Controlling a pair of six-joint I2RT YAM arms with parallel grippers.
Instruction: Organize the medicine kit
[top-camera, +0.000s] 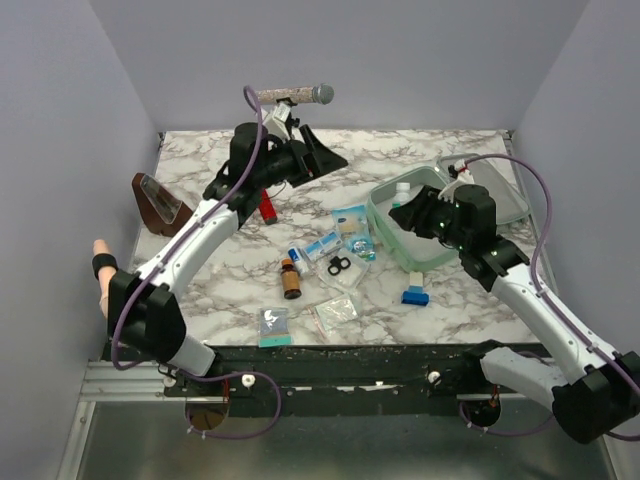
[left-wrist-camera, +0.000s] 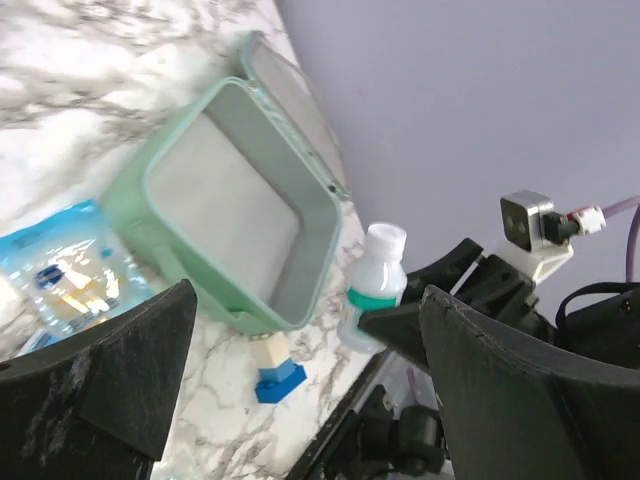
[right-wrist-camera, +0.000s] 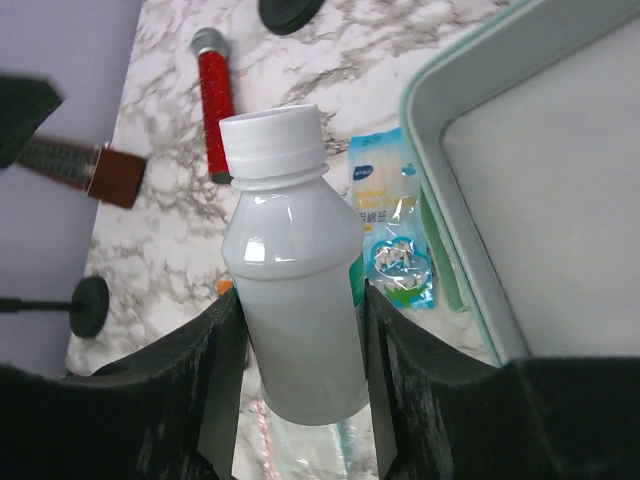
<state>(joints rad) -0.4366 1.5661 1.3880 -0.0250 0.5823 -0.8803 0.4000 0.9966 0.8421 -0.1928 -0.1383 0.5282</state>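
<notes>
Both arms (top-camera: 190, 250) (top-camera: 530, 300) outstretched, right hand (right-wrist-camera: 300, 330) around white bottle (right-wrist-camera: 290, 270), left hand (left-wrist-camera: 310, 380) agape.

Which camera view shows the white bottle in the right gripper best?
The right wrist view: the white bottle fills the frame, held by the right gripper. The left wrist view shows the bottle small. The top view shows little more than its cap, near the medicine kit.

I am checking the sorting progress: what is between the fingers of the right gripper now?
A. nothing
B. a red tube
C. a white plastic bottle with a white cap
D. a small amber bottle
C: the right wrist view shows the right gripper closed on the white plastic bottle, a finger against each side.
</notes>
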